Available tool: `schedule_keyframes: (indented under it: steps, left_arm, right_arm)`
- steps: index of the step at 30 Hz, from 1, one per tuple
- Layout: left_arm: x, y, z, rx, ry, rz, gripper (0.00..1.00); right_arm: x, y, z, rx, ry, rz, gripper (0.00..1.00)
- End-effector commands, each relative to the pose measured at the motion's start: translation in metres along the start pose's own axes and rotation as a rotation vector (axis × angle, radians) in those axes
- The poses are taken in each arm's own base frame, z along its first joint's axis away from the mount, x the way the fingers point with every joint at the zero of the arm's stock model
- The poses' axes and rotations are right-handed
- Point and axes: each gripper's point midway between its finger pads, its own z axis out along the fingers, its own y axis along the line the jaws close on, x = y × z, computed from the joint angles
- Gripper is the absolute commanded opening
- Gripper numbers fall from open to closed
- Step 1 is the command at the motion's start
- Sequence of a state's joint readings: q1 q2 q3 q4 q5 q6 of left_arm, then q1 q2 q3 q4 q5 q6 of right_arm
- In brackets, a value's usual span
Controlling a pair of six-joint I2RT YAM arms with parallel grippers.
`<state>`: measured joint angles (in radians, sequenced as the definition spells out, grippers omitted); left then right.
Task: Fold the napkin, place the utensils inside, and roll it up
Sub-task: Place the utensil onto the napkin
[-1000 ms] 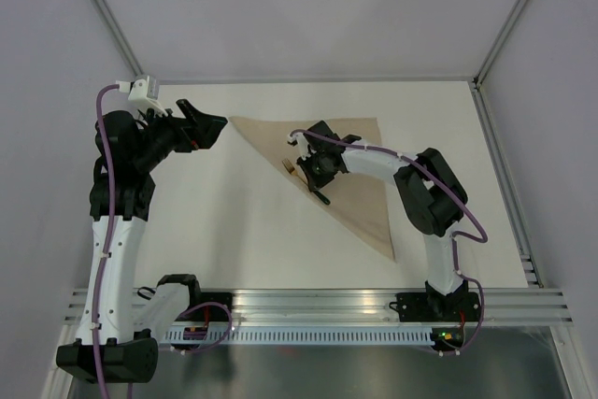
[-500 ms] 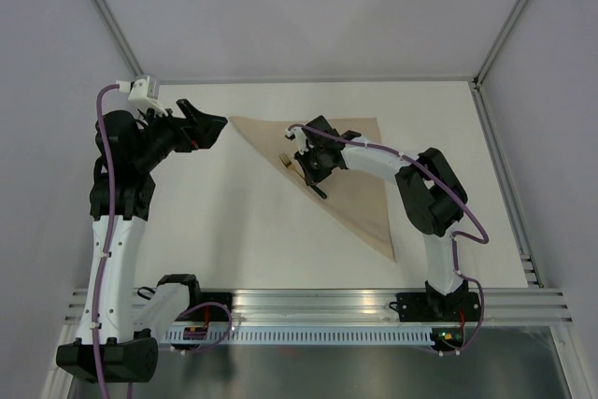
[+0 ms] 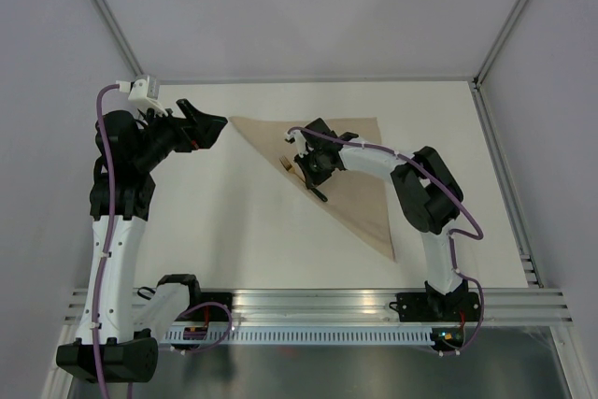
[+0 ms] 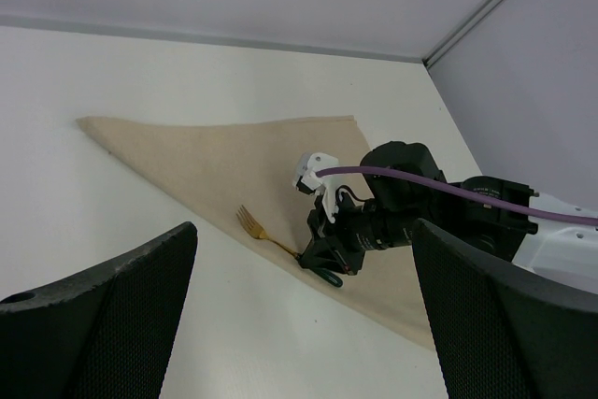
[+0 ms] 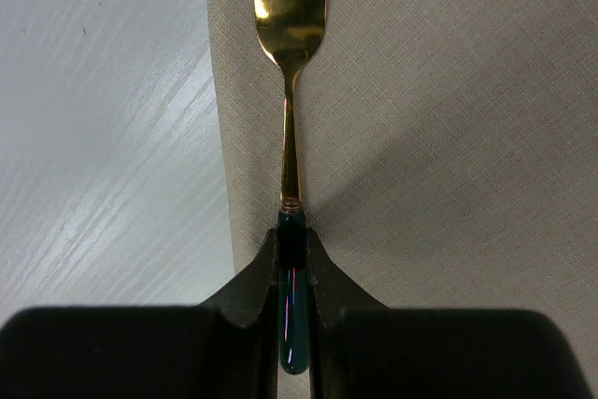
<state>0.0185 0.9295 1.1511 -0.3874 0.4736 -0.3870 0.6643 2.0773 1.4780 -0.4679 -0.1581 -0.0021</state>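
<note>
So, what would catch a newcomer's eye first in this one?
The gold fork, its dark green handle pinched in the right gripper, runs along the diagonal edge of the triangular tan napkin. The left gripper hangs wide open beside the napkin's left corner.

Napkin was matt beige cloth with fine visible weave, fork polished gold-toned metal, its handle at 6 o'clock glossy dark green, table at 9 o'clock white, smooth, faintly streaked, left gripper pads matt black, finely dimpled.
</note>
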Motion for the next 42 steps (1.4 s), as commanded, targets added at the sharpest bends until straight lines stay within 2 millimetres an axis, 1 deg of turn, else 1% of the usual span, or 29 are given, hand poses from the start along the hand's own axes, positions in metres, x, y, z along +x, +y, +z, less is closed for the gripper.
schedule_keyframes:
  steps: [1, 2, 4, 6, 7, 12, 14, 18, 21, 25, 28, 29, 30, 31, 32, 33, 34, 35, 36, 37, 38, 39, 40, 41, 42]
  left_arm:
    - [-0.004, -0.003, -0.002, 0.006, -0.013, 0.001, 1.0]
    - [-0.004, -0.003, -0.002, 0.006, -0.014, 0.002, 1.0]
    - [-0.005, -0.003, -0.003, 0.004, -0.016, 0.002, 1.0]
    - [-0.004, -0.003, -0.002, 0.005, -0.014, 0.003, 1.0]
    - [-0.004, -0.003, -0.002, 0.004, -0.013, 0.002, 1.0]
    - [-0.005, -0.002, -0.002, 0.0, -0.015, 0.001, 1.0]
    - [-0.006, -0.002, -0.001, 0.001, -0.016, 0.0, 1.0]
    - [-0.007, -0.003, -0.001, 0.006, -0.017, -0.003, 1.0]
    - [-0.009, -0.005, 0.0, 0.013, -0.017, -0.004, 1.0]
    - [-0.012, -0.008, 0.0, 0.02, -0.018, -0.012, 1.0]
    - [-0.014, -0.011, -0.001, 0.035, -0.03, -0.018, 1.0]
    - [-0.014, -0.011, 0.0, 0.043, -0.032, -0.017, 1.0]
    - [-0.012, -0.015, 0.003, 0.079, -0.032, -0.012, 1.0]
    - [-0.011, -0.015, 0.007, 0.09, -0.028, -0.027, 1.0]
    - [-0.009, -0.019, 0.009, 0.118, -0.015, -0.037, 1.0]
    - [-0.009, -0.021, 0.013, 0.143, -0.014, -0.047, 1.0]
    - [-0.006, -0.022, 0.016, 0.158, -0.007, -0.054, 1.0]
    - [-0.005, -0.02, 0.02, 0.157, -0.012, -0.055, 1.0]
    - [0.002, -0.035, 0.024, 0.184, -0.014, -0.011, 1.0]
    - [0.007, -0.042, 0.027, 0.183, -0.015, 0.022, 1.0]
    - [0.017, -0.06, 0.033, 0.181, -0.016, 0.061, 1.0]
    - [0.022, -0.067, 0.037, 0.177, -0.022, 0.129, 1.0]
    - [0.027, -0.077, 0.041, 0.181, -0.024, 0.163, 1.0]
    - [0.042, -0.094, 0.048, 0.187, -0.009, 0.192, 1.0]
    - [0.055, -0.099, 0.052, 0.192, 0.005, 0.226, 1.0]
  right_arm:
    - [-0.006, 0.002, -0.002, 0.01, -0.003, 0.004, 0.0]
    - [-0.007, 0.002, -0.002, 0.01, -0.003, 0.004, 0.01]
    - [-0.007, 0.002, -0.003, 0.009, -0.005, 0.004, 0.06]
    - [-0.009, 0.002, -0.005, 0.008, -0.011, 0.004, 0.08]
    - [-0.009, 0.003, -0.006, 0.005, -0.011, 0.004, 0.12]
    - [-0.012, 0.004, -0.01, 0.007, -0.017, 0.001, 0.23]
    - [-0.016, 0.003, -0.012, 0.012, -0.022, 0.003, 0.25]
    - [-0.02, 0.004, -0.019, 0.015, -0.029, -0.001, 0.36]
    - [-0.023, 0.006, -0.023, 0.007, -0.035, -0.001, 0.4]
    - [-0.028, 0.008, -0.03, -0.002, -0.046, -0.001, 0.43]
    - [-0.039, 0.009, -0.043, 0.001, -0.084, -0.007, 0.43]
    - [-0.047, 0.01, -0.053, 0.006, -0.112, -0.011, 0.44]
    - [-0.052, 0.008, -0.059, 0.016, -0.131, -0.012, 0.44]
    - [-0.058, 0.006, -0.065, 0.024, -0.151, -0.011, 0.44]
    - [-0.067, 0.005, -0.077, 0.026, -0.185, -0.011, 0.45]
    - [-0.071, -0.003, -0.084, 0.034, -0.202, 0.002, 0.45]
    - [-0.077, -0.008, -0.092, 0.032, -0.222, 0.012, 0.45]
    - [-0.085, -0.011, -0.106, 0.017, -0.256, 0.027, 0.45]
    - [-0.088, -0.033, -0.117, 0.033, -0.276, 0.07, 0.46]
    - [-0.091, -0.042, -0.125, 0.034, -0.294, 0.098, 0.46]
    - [-0.096, -0.051, -0.14, 0.025, -0.327, 0.117, 0.46]
    - [-0.094, -0.079, -0.152, 0.05, -0.344, 0.17, 0.46]
    - [-0.093, -0.093, -0.162, 0.061, -0.361, 0.198, 0.46]
    - [-0.092, -0.107, -0.174, 0.077, -0.382, 0.224, 0.46]
    - [-0.086, -0.133, -0.187, 0.099, -0.399, 0.273, 0.46]
